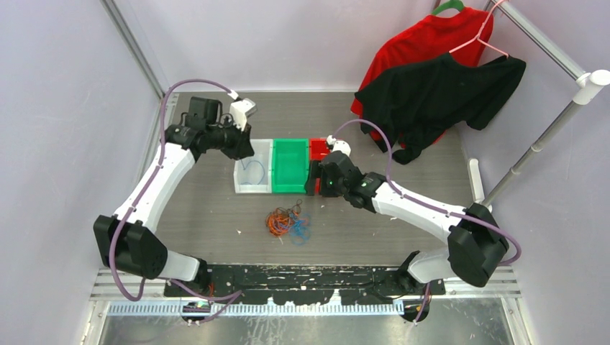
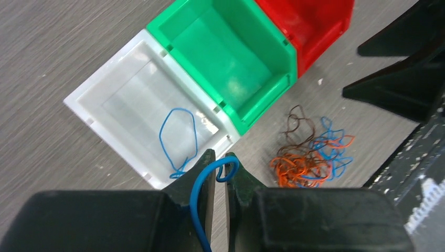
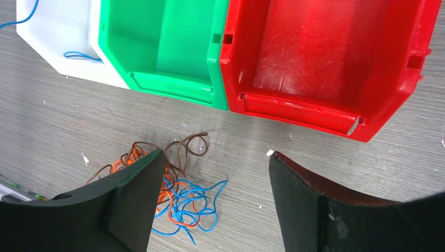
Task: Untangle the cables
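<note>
A tangle of blue, orange and dark brown cables (image 1: 289,223) lies on the table in front of the bins; it also shows in the left wrist view (image 2: 309,155) and the right wrist view (image 3: 176,197). My left gripper (image 2: 221,160) hovers over the back left part of the white bin (image 1: 237,183), its jaws almost closed on a blue cable (image 2: 202,184) that curls between the tips. A second blue cable (image 2: 178,136) lies looped inside the white bin (image 2: 105,79). My right gripper (image 3: 215,155) is open and empty, above the front of the red bin, by its border with the green bin.
A green bin (image 1: 289,188) and a red bin (image 1: 318,149) stand in a row to the right of the white one; neither shows anything inside. A red shirt (image 1: 424,39) and a black shirt (image 1: 439,93) hang from a metal rack (image 1: 554,122) at the back right.
</note>
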### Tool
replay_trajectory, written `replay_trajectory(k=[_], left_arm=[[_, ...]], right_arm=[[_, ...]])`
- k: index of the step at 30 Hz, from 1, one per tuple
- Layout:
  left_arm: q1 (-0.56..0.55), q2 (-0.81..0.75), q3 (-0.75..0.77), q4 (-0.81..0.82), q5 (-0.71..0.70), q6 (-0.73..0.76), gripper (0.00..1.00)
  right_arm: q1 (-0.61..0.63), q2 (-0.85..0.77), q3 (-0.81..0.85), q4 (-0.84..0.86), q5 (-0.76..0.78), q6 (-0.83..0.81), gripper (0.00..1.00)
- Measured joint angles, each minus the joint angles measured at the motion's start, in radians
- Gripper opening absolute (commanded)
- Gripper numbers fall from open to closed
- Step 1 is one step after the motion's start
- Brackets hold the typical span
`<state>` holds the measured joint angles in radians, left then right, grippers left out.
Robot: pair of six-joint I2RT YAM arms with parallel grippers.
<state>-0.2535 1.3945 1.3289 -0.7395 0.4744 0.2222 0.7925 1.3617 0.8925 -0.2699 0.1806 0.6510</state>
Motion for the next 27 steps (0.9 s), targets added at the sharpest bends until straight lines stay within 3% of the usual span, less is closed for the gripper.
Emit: replay_trajectory(k=[2, 8, 9, 11, 12, 15, 18, 22, 26, 27], left_arm=[[-0.001, 0.021, 0.024, -0.002, 0.027, -0.03, 0.24], [-0.006, 0.091, 0.037, 0.007, 0.012, -0.05, 0.24], [-0.006, 0.1, 0.027, 0.01, -0.017, -0.036, 0.32], [-0.007, 0.115, 0.01, 0.009, -0.074, -0.01, 0.68], [-0.007, 0.122, 0.003, 0.008, -0.097, 0.005, 0.79], [-0.007, 0.135, 0.0, -0.013, -0.129, 0.032, 0.95], [-0.007, 0.134, 0.012, -0.049, -0.133, 0.053, 0.98], [-0.007, 0.127, 0.059, -0.099, -0.124, 0.079, 0.95], [-0.008, 0.093, 0.076, -0.115, -0.114, 0.102, 0.88], [-0.007, 0.084, 0.076, -0.119, -0.113, 0.106, 0.83]], right_arm=[[0.005, 0.0, 0.0, 0.0, 0.0, 0.002, 0.78], [0.016, -0.009, -0.003, -0.003, 0.0, 0.003, 0.79], [0.017, -0.015, -0.004, -0.006, 0.0, 0.003, 0.79], [0.017, -0.027, -0.005, -0.009, 0.0, 0.003, 0.8], [0.017, -0.033, -0.005, -0.009, 0.0, 0.003, 0.81], [0.017, -0.041, -0.005, -0.011, 0.0, 0.003, 0.82], [0.017, -0.041, -0.005, -0.02, 0.0, 0.002, 0.82], [0.017, -0.041, -0.005, -0.03, 0.0, 0.001, 0.82], [0.017, -0.041, -0.005, -0.036, -0.01, 0.0, 0.81], [0.017, -0.041, -0.005, -0.038, -0.013, 0.0, 0.81]])
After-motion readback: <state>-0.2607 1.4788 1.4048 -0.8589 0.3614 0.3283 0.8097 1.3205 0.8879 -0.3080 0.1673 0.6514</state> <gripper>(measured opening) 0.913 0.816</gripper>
